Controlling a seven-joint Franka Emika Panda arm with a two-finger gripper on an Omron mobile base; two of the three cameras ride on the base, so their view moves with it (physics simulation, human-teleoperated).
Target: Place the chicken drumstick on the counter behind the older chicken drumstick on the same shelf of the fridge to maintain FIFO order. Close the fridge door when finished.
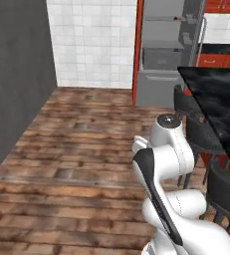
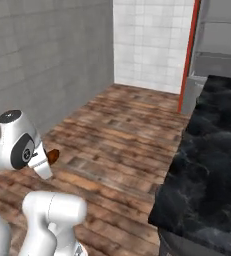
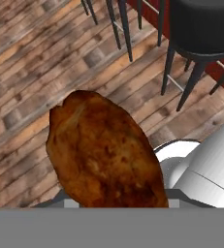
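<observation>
A browned chicken drumstick (image 3: 104,152) hangs close in front of the hand camera, above the wooden floor, between the fingertips. In the right base view its brown end (image 2: 53,156) sticks out of my gripper (image 2: 47,161), which is shut on it and held low beside the arm. The black counter (image 1: 218,97) runs along the right. At the far end stands the grey fridge (image 1: 161,50), its inside showing, with a thin shelf (image 1: 161,21) and its door (image 1: 195,35) swung open edge-on. At this distance I cannot pick out the older chicken drumstick.
Black stools (image 1: 202,133) line the counter's near side, and one stool (image 3: 203,29) stands right by the hand. A boxy grey drawer (image 1: 161,59) sits inside the fridge. A grey wall (image 1: 14,79) bounds the left, with wide wooden floor (image 1: 81,144) between.
</observation>
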